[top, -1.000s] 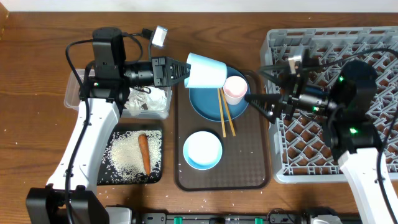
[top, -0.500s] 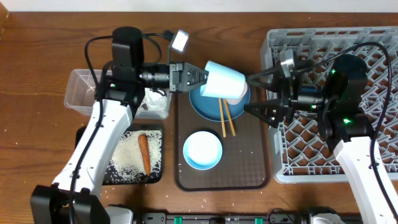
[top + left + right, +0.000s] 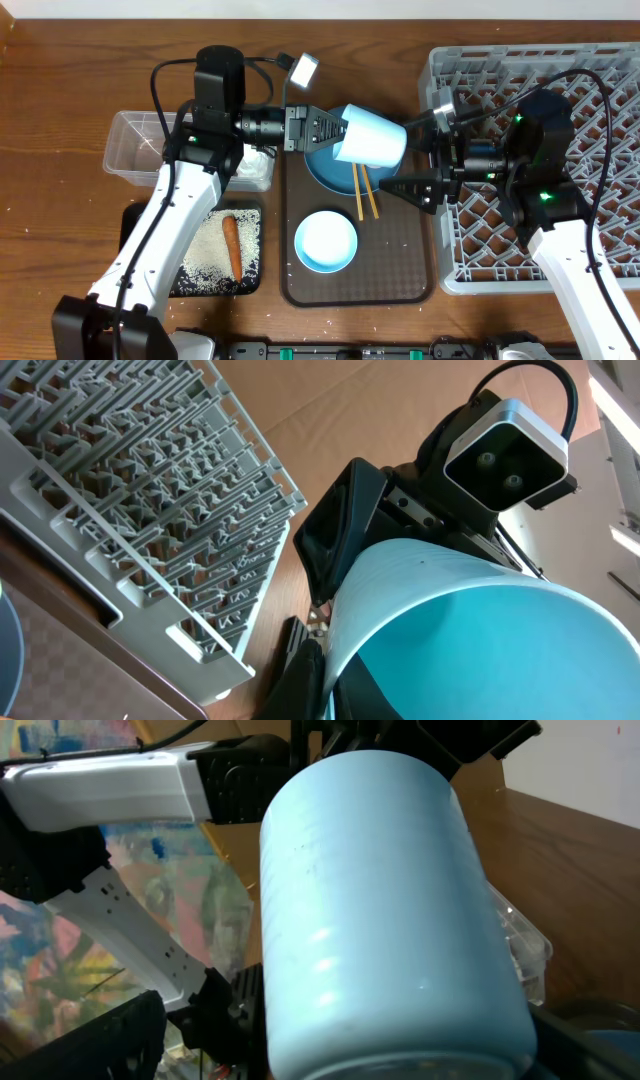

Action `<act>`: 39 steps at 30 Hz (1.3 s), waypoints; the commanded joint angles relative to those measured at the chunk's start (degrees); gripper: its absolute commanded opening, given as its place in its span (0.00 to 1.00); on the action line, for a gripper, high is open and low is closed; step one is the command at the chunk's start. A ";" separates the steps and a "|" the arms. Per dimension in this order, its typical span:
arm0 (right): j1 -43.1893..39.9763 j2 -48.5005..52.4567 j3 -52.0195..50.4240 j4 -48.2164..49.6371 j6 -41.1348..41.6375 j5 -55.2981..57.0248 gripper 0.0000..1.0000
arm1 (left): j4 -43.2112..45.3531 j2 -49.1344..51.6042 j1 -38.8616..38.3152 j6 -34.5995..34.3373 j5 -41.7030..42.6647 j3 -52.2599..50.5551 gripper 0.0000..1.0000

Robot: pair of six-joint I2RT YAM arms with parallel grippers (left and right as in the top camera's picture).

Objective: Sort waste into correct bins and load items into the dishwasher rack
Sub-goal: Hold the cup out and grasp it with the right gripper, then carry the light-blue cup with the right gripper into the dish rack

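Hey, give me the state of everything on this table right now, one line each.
light-blue cup: lifted, lying sideways over the plate.
left gripper: shut on the light-blue cup.
right gripper: open, beside the cup's base.
bowl: upright, empty, on the brown tray.
chopsticks: lying across the plate's edge.
carrot: lying in the black tray among rice.
dishwasher rack: no dishes visible in it.

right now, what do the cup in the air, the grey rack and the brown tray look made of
Cup: likely plastic, pale blue, smooth satin with soft highlights.
Rack: moulded plastic, matte grey, thin peg lattice.
Tray: probably plastic, dark brown, dull, finely textured surface.
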 commanded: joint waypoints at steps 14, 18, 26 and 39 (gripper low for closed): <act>0.20 -0.02 0.57 1.70 -1.40 -0.11 0.72 | -0.26 -0.26 -1.25 1.92 0.39 0.44 0.08; -0.68 -0.02 0.57 1.68 -1.40 -0.13 0.66 | -1.01 -0.26 -1.25 2.82 0.39 0.31 0.08; -0.81 -0.02 0.57 1.68 -1.40 -0.11 0.58 | -3.28 -0.26 -1.25 4.98 0.37 0.31 0.21; -5.53 -0.02 0.57 1.40 -1.36 -2.23 0.55 | -3.48 -0.26 -1.22 8.48 0.35 0.31 0.39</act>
